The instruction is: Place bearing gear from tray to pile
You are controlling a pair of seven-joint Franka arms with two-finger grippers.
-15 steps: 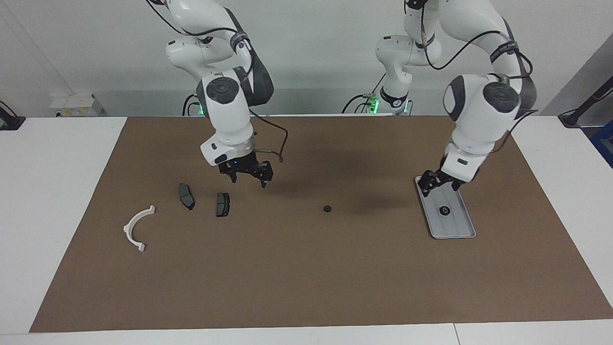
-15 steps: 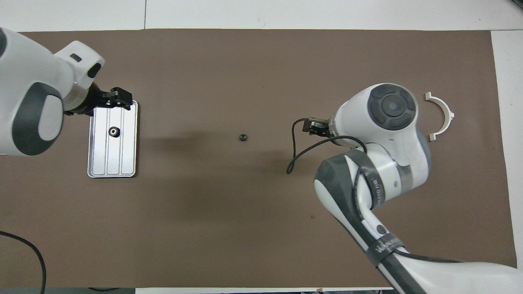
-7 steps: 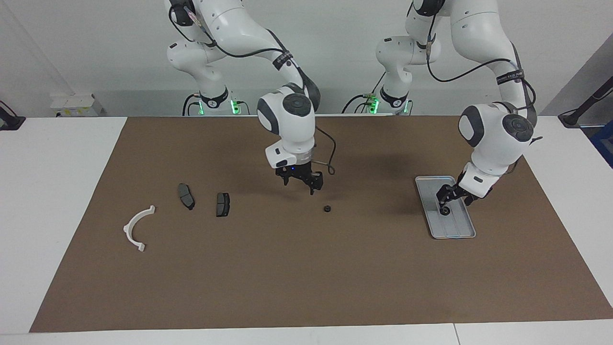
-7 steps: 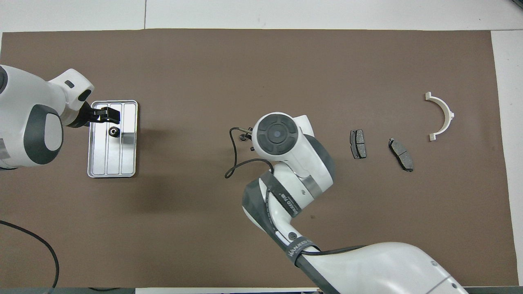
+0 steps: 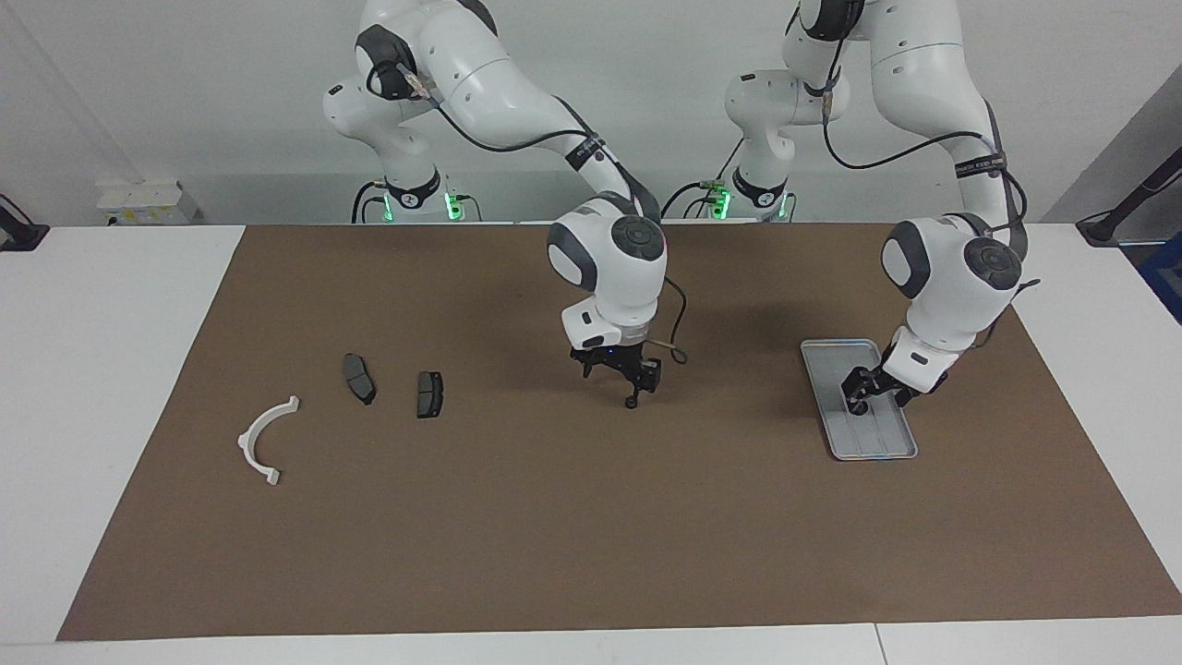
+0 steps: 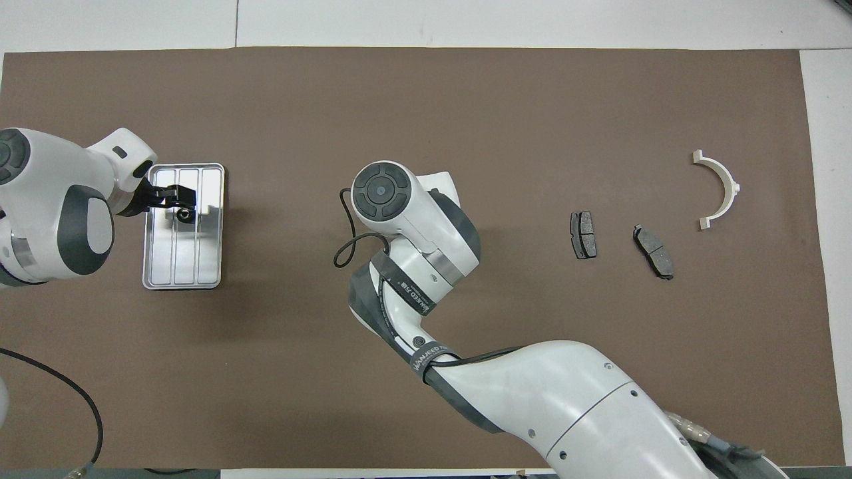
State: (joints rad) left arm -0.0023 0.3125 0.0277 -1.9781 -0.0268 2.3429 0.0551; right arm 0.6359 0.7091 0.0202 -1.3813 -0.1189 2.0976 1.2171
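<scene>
My right gripper (image 5: 632,388) has swung from the dark brake pads (image 5: 429,394) down over the small black gear (image 5: 632,403) mid-tabletop; left gripper (image 5: 859,395) has lowered onto the silver ribbed tray's (image 5: 882,443) gear (image 6: 184,214). Jaws: both open.

left gripper (image 5: 861,398) lowered, right gripper (image 5: 631,386) lowered

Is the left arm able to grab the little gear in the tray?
Probably yes. The left gripper is already down in the tray, right at the gear, and nothing else lies in its way.
</scene>
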